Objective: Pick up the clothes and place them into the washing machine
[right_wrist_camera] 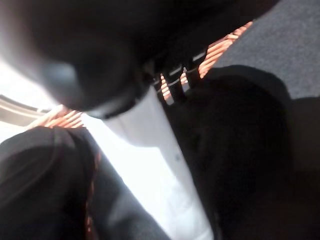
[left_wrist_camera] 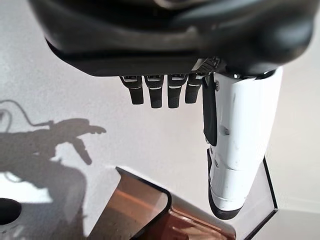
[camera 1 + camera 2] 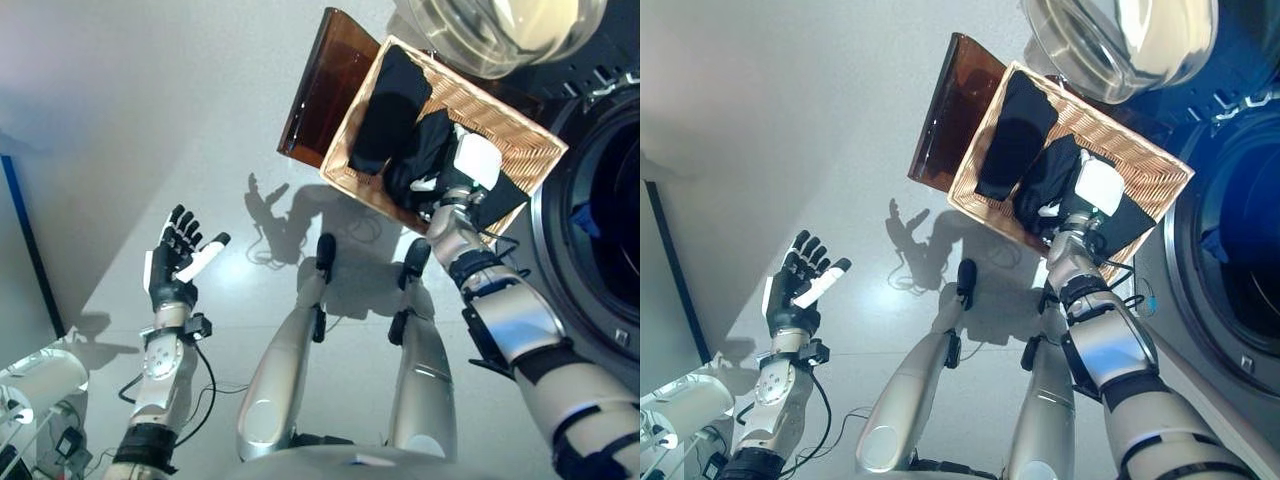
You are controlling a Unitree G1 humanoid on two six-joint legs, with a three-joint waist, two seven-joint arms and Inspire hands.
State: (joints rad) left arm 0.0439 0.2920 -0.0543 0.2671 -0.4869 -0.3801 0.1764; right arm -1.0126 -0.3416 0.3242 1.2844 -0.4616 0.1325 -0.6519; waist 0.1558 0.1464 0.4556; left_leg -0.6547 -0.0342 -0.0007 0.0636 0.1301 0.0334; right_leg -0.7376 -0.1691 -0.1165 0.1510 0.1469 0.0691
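The right robot hand (image 3: 462, 178) is down in the basket (image 3: 520, 150) among dark clothes (image 3: 392, 110), grip hidden, beside the washer (image 3: 590, 230); the left robot hand (image 3: 178, 255) hangs open, empty.

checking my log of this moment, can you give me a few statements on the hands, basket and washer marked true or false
1. The right hand is down in the wicker basket among the dark clothes. True.
2. The left hand holds a garment. False: it is open and empty, out over the floor.
3. The washing machine door is open. True.
4. The basket is empty. False: dark clothes lie in it.
5. The basket stands on the robot's left. False: it is to the right, beside the washing machine.
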